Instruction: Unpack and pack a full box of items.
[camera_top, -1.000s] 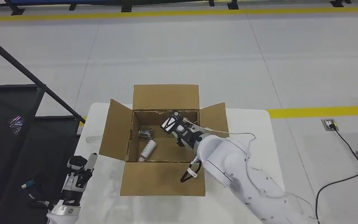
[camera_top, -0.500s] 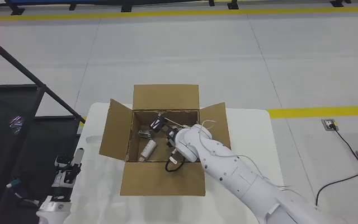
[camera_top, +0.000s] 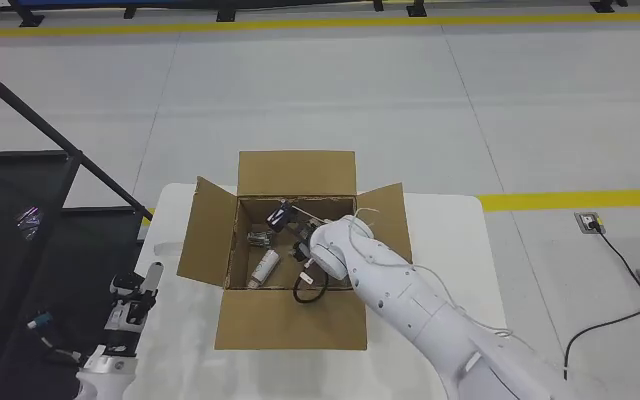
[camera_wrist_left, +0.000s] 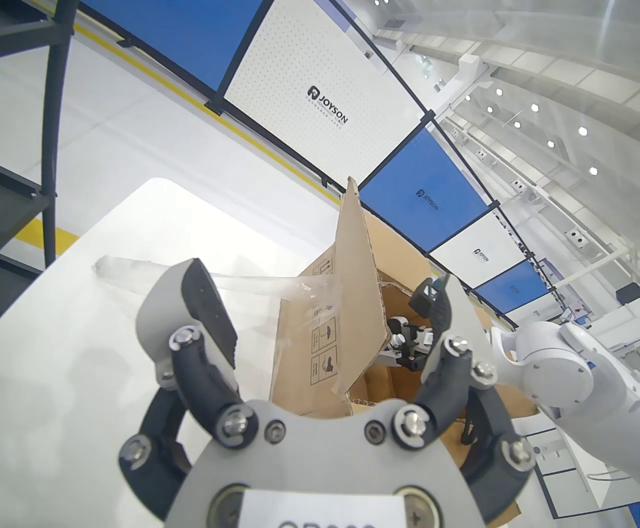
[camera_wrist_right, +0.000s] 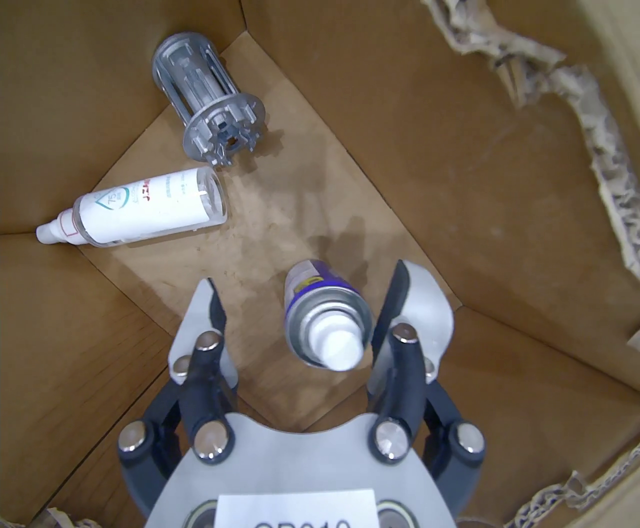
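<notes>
An open cardboard box (camera_top: 297, 172) stands in the middle of the white table (camera_top: 450, 230). My right gripper (camera_wrist_right: 304, 285) is down inside the box (camera_wrist_right: 450, 125), open, with an upright purple spray can (camera_wrist_right: 325, 310) between its fingers, close against one finger and apart from the other. On the box floor lie a white spray bottle (camera_wrist_right: 145, 207) and a grey plastic part (camera_wrist_right: 210, 120); from above the bottle (camera_top: 265, 265) and the part (camera_top: 260, 238) lie at the box's left side, beside the right gripper (camera_top: 282, 213). My left gripper (camera_wrist_left: 322, 290) is open and holds nothing, left of the box (camera_wrist_left: 355, 300).
The left gripper (camera_top: 140, 292) is over the table's left edge, next to a dark frame (camera_top: 60, 150). A strip of clear tape (camera_wrist_left: 150, 272) trails from the box's left flap onto the table. The box's four flaps stand open, the right one torn along its edge (camera_wrist_right: 590, 110).
My right gripper has moved left inside the box and now stands around the spray can. The left arm swung outward to the left, then came back a little.
</notes>
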